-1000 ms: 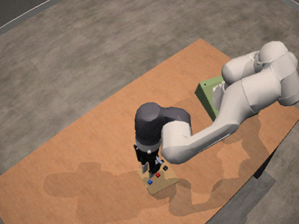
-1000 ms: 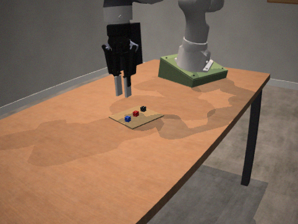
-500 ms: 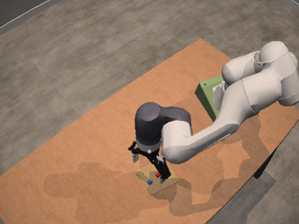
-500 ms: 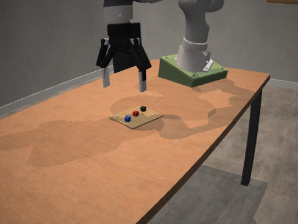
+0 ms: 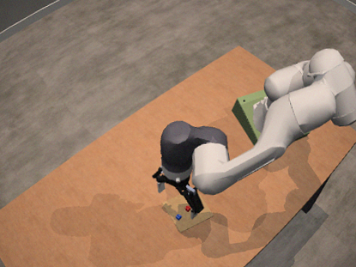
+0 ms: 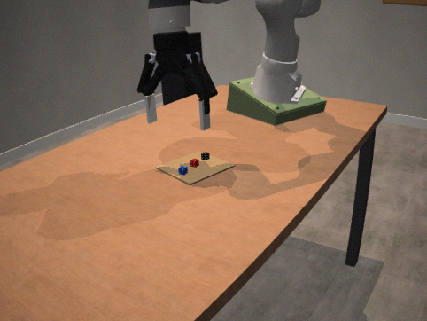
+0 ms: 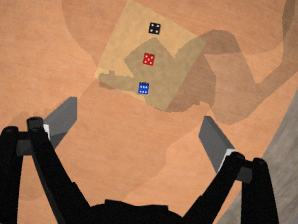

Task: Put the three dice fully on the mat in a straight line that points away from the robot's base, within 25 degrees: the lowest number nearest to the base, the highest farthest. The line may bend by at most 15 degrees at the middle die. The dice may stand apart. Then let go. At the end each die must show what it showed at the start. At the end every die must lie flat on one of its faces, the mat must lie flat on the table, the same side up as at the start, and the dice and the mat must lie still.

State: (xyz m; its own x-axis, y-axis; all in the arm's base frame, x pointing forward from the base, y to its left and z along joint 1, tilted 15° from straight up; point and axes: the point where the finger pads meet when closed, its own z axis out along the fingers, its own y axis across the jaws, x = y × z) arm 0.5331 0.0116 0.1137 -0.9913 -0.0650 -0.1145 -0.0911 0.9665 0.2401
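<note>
A tan mat lies flat on the wooden table. Three small dice stand on it in a near-straight row: a black die nearest the robot's base, a red die in the middle, and a blue die farthest from the base. The wrist view shows the black die, the red die and the blue die on the mat. My gripper hangs well above the table, up and behind the mat, fully open and empty. In the overhead view a finger hides the black die; the red die and blue die show.
The green base block of the arm stands at the far end of the table. The table's right edge runs well away from the mat's side.
</note>
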